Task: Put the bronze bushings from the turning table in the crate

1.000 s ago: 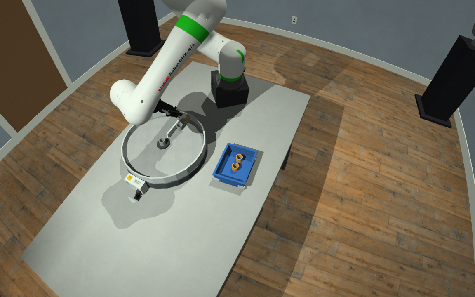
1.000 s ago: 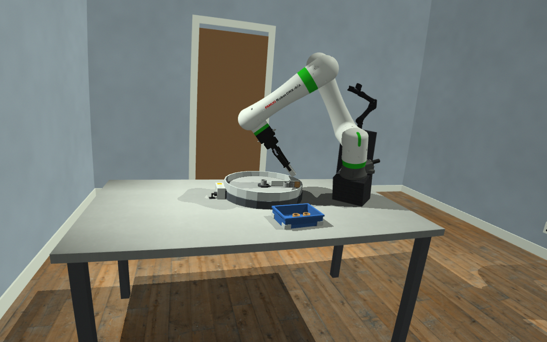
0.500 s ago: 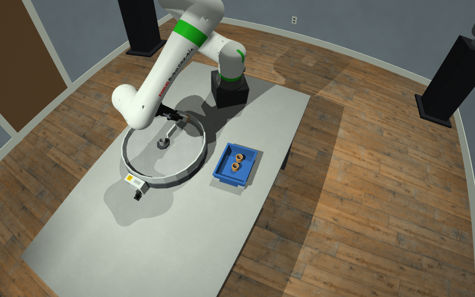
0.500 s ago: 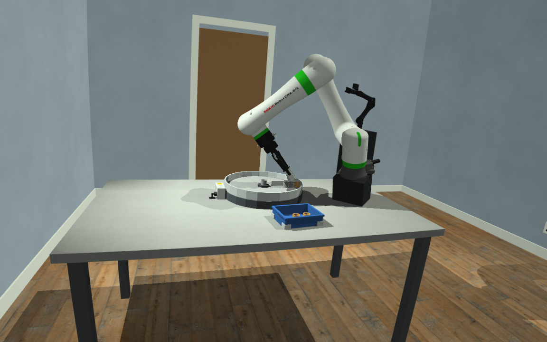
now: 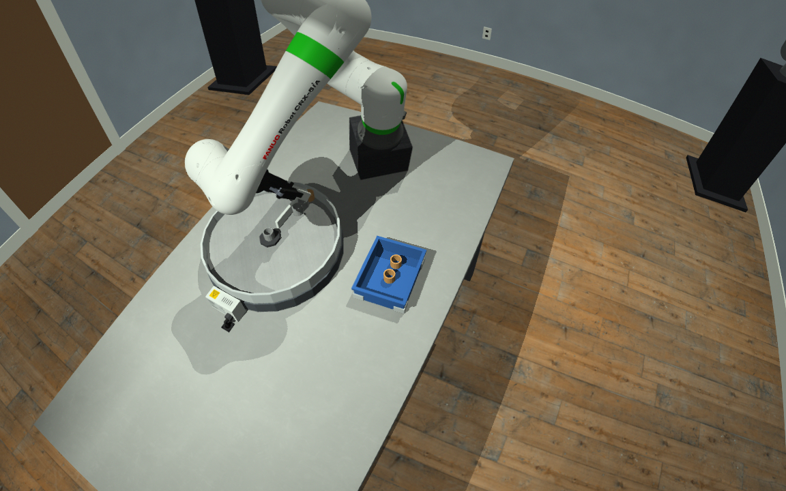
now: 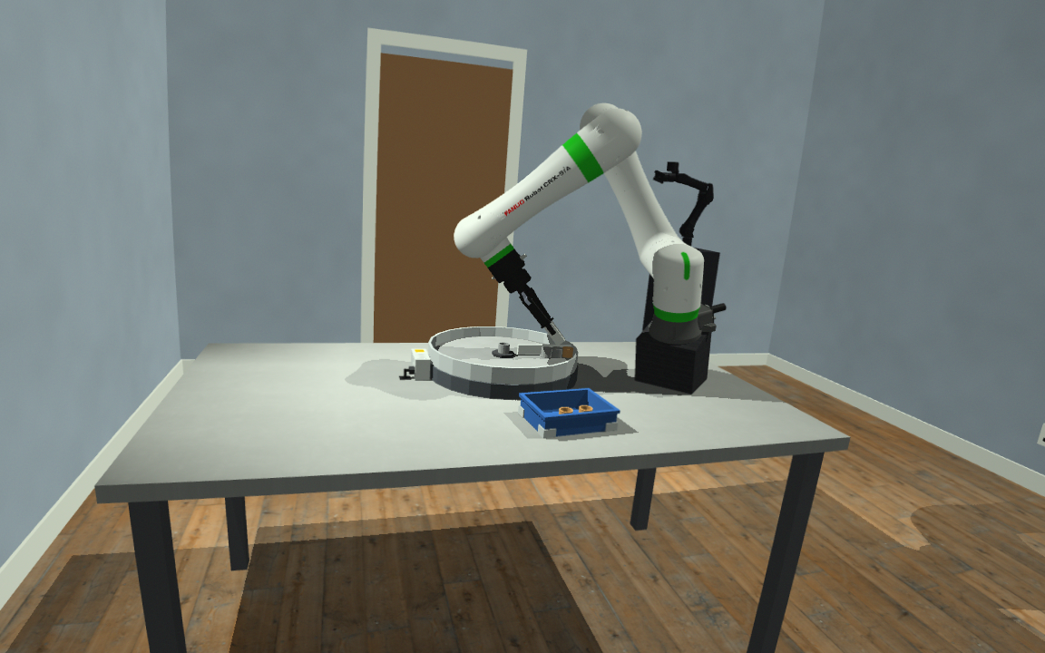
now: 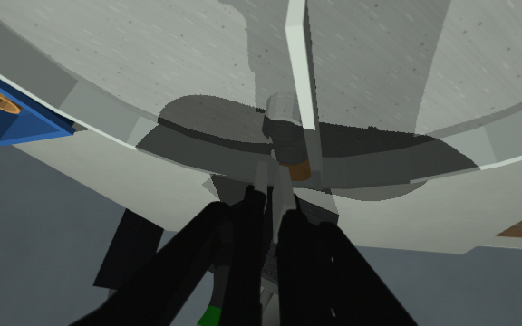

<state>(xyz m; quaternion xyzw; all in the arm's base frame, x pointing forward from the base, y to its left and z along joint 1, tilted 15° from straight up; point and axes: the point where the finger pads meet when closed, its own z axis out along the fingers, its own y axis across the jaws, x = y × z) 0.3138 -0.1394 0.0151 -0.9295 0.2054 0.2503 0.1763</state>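
Note:
My gripper (image 5: 306, 193) (image 6: 556, 335) (image 7: 269, 178) is shut, with only a narrow gap and nothing seen between the fingertips. It points down at the turning table (image 5: 243, 274) (image 6: 493, 375) (image 7: 175, 59), by its wall nearest the robot base. A bronze bushing (image 5: 311, 195) (image 6: 567, 351) (image 7: 301, 171) is on the table close beside the fingertips, partly hidden. Steel shows next to it: a grey bushing (image 5: 299, 207) (image 7: 284, 106) by the bar, with a darker grey body against it that I cannot tell apart clearly. Two bronze bushings (image 5: 395, 260) (image 5: 388, 275) (image 6: 565, 410) (image 6: 585, 408) are in the blue crate (image 5: 377, 297) (image 6: 579, 423).
A pale upright bar (image 5: 286, 215) (image 6: 529, 349) (image 7: 303, 77) runs from the centre hub (image 5: 269, 236) (image 6: 502, 347) towards the bushings. A raised wall rings the turning table. A white drive box (image 5: 222, 302) (image 6: 421, 365) sits outside it, on the side away from the robot base.

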